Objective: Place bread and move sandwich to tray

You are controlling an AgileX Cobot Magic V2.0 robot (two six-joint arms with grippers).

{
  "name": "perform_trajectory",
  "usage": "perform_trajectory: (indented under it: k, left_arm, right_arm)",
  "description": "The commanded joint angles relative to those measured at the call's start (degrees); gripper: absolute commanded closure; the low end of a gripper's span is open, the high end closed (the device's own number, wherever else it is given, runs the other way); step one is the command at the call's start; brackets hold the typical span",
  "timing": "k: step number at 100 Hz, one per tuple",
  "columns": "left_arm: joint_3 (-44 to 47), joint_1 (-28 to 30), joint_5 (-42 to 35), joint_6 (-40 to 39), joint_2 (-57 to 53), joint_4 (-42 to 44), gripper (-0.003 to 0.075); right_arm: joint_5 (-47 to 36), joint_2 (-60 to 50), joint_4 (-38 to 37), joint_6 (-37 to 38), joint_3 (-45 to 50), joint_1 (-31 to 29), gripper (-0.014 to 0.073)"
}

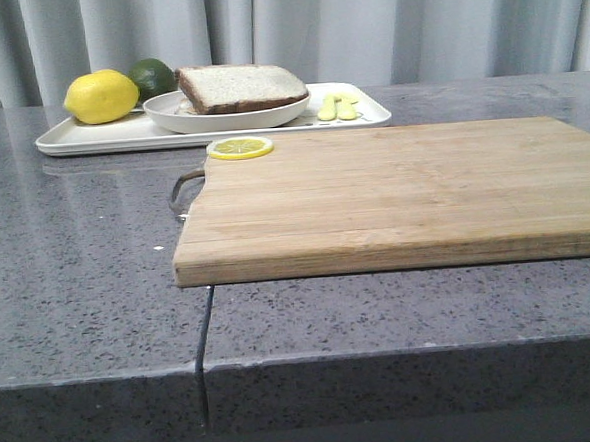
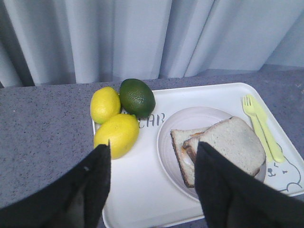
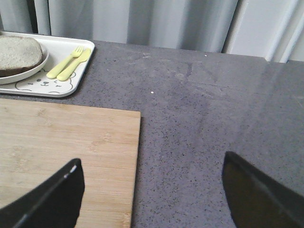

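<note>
The white tray [image 1: 89,136] lies at the back left of the counter. On it stands the round white plate [image 1: 229,118] with the sandwich. In the left wrist view the plain bread [image 2: 232,145] lies skewed on top of the lower slice [image 2: 183,156], and a bit of egg shows between them. My left gripper [image 2: 153,152] hovers open above the tray [image 2: 137,190], its fingers either side of the plate's near rim [image 2: 164,137], holding nothing. My right gripper [image 3: 152,161] is open and empty over the right edge of the cutting board [image 3: 61,142]. Neither gripper shows in the front view.
A wooden cutting board [image 1: 393,190] fills the middle of the counter, with a lemon slice [image 1: 240,147] at its far left corner. The tray also holds two lemons [image 2: 116,135], a lime [image 2: 137,97] and a yellow-green fork and spoon [image 2: 259,123]. A curtain hangs behind.
</note>
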Motion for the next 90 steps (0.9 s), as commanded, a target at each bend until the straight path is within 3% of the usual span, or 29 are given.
perform_trajectory:
  k: [1,22,50,90]
  left_arm:
    - [6.78,-0.3,-8.7,0.98,-9.17,-0.33,0.0353]
    - [29.19,-0.3,-24.09,2.17,-26.51,0.12,0.0353]
    - [55.93,-0.3,-37.31,2.17,-49.84,0.12,0.0353]
    - [81.63,-0.3,-39.2,2.17,-78.88,0.12,0.0353]
  right_arm:
    - [-5.69,0.34,-0.68,-0.27,-1.55,-0.22,0.0001]
    - [-8.23,0.27,-0.68,-1.54,-1.55,-0.22,0.0001]
    - [-12.81,-5.86,-0.68,-3.07,4.26,-0.22,0.0001]
    - [-10.55,-23.42,-0.68,-3.07,14.21,-0.22,0.0001]
